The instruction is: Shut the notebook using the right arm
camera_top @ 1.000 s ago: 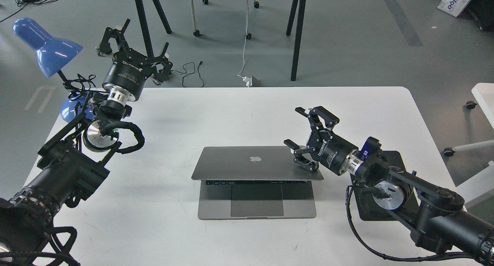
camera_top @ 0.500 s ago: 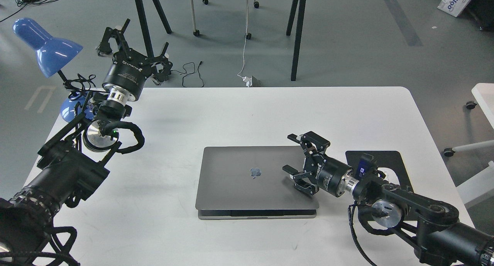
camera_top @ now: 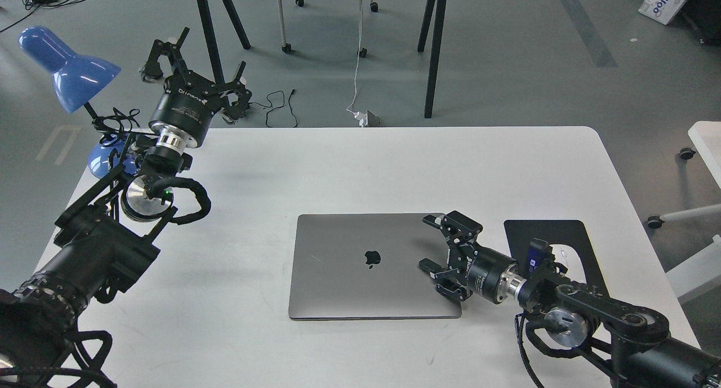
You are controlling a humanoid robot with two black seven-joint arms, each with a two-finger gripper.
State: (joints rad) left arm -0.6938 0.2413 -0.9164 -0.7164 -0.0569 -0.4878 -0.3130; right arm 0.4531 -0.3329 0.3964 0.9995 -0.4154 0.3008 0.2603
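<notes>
The notebook [camera_top: 360,264] lies flat on the white table [camera_top: 338,163] with its grey lid down and the black apple logo facing up. My right gripper [camera_top: 429,242] is open and rests over the lid's right edge, one finger near the back right corner, the other near the middle of that edge. It holds nothing. My left gripper [camera_top: 194,61] is open and empty, raised above the table's far left corner, near the blue lamp.
A blue desk lamp [camera_top: 67,67] stands at the far left table edge. A flat black mouse pad [camera_top: 569,239] lies right of the notebook, partly under my right arm. Dark table legs and cables are on the floor beyond the table.
The notebook's lid went from half open to fully down under my right gripper, which moved down and toward me. The left arm has not moved.
</notes>
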